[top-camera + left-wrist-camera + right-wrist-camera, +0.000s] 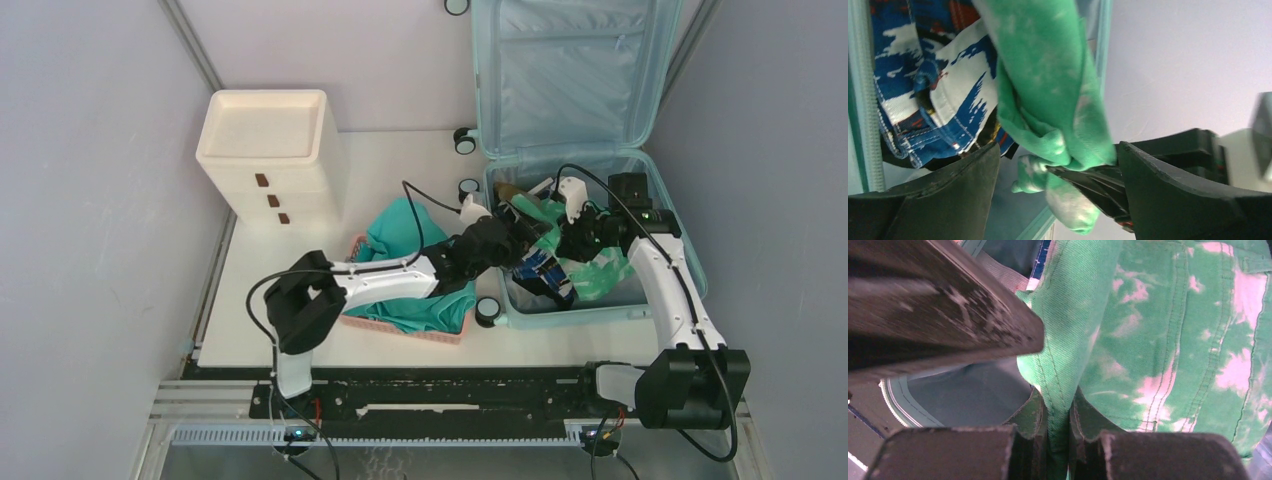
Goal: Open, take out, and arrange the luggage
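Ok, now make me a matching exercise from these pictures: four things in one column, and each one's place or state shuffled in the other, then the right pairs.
Column one
1. teal garment
2. green bleached garment
3. drawer cabinet
4. left gripper

Column two
A. open, a finger on either side of green cloth
B. pinched in the right gripper
C. piled in the pink basket
D. standing at the far left corner of the table

Pairs: 1-C, 2-B, 3-D, 4-A
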`<control>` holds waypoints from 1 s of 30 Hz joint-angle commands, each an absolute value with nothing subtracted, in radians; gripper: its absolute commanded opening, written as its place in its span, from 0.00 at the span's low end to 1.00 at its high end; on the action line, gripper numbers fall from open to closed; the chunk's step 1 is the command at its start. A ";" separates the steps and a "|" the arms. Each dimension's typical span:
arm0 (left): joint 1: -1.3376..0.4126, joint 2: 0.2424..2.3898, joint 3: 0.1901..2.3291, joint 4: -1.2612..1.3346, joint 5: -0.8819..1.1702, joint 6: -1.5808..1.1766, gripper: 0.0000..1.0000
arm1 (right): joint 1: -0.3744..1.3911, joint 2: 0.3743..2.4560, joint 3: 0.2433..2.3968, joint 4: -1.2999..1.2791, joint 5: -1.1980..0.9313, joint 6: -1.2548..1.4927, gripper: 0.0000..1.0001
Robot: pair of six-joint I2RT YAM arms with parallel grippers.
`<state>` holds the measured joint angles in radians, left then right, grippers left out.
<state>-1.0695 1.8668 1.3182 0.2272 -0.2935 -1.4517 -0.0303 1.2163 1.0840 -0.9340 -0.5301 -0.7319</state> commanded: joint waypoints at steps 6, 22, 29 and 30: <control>-1.088 1.942 1.457 0.139 -0.311 -1.521 0.92 | -0.003 1.178 1.146 -0.895 -0.641 -0.699 0.00; -1.081 1.993 1.493 0.179 -0.276 -1.545 0.64 | 0.041 1.135 1.124 -0.899 -0.711 -0.703 0.01; -1.070 1.933 1.404 0.302 -0.244 -1.458 0.07 | -0.016 1.099 1.140 -0.979 -0.769 -0.744 0.29; -1.067 1.917 1.390 0.302 -0.243 -1.436 0.04 | -0.044 1.091 1.154 -1.007 -0.797 -0.756 0.35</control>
<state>-1.0798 1.9789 1.4338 0.2195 -0.2665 -1.5230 0.0002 1.1698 1.0840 -0.9539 -0.5648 -0.7433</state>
